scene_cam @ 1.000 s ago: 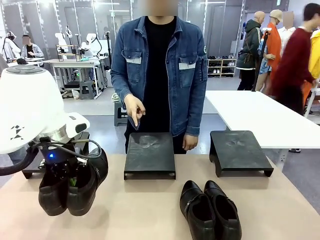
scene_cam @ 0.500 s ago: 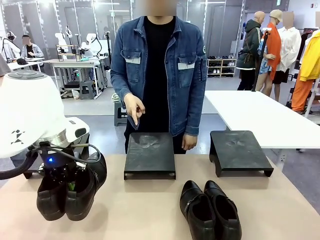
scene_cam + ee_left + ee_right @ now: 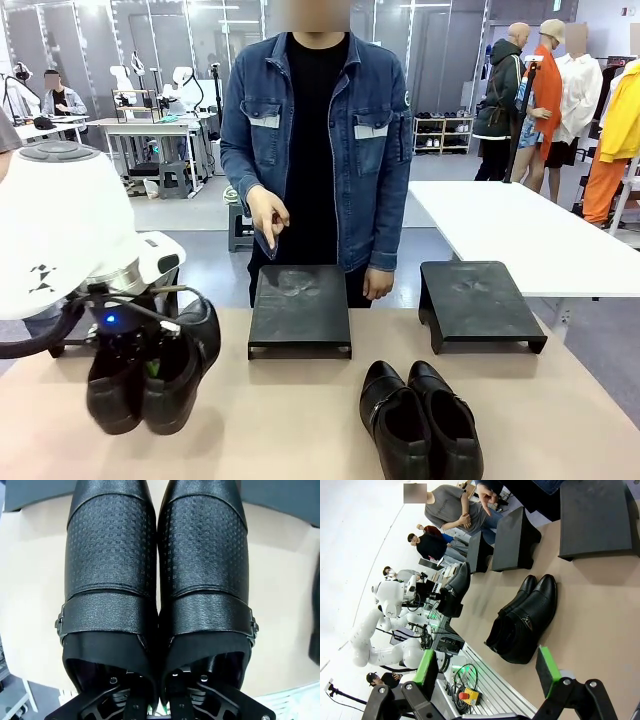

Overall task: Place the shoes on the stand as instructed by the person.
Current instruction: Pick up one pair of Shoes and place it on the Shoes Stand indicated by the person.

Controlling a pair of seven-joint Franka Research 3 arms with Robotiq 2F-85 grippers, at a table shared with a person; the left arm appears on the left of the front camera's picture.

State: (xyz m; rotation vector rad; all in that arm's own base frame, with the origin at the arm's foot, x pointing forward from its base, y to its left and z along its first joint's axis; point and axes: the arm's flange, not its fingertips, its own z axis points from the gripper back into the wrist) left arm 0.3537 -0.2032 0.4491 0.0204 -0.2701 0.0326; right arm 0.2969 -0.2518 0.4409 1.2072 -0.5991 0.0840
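Note:
My left gripper (image 3: 150, 366) is shut on a pair of glossy black shoes (image 3: 152, 382), held side by side above the table's left part. In the left wrist view its fingers pinch the two inner walls of this pair (image 3: 157, 580), whose toes are textured and straps buckled. A second pair of black shoes (image 3: 420, 420) lies on the table at front right, seen also in the right wrist view (image 3: 522, 620). The person (image 3: 315, 130) stands behind the table and points a finger (image 3: 270, 240) down at the middle stand (image 3: 300, 310). My right gripper (image 3: 487, 672) is open, high above the table.
A second black stand (image 3: 480, 300) sits at the right, and a third (image 3: 58, 345) is mostly hidden behind my left arm. A white table (image 3: 520, 235) stands behind on the right. Bare tabletop lies between the held pair and the resting pair.
The held pair dipped slightly, then came back up and shifted a little to the right. The person's pointing hand has stayed over the middle stand.

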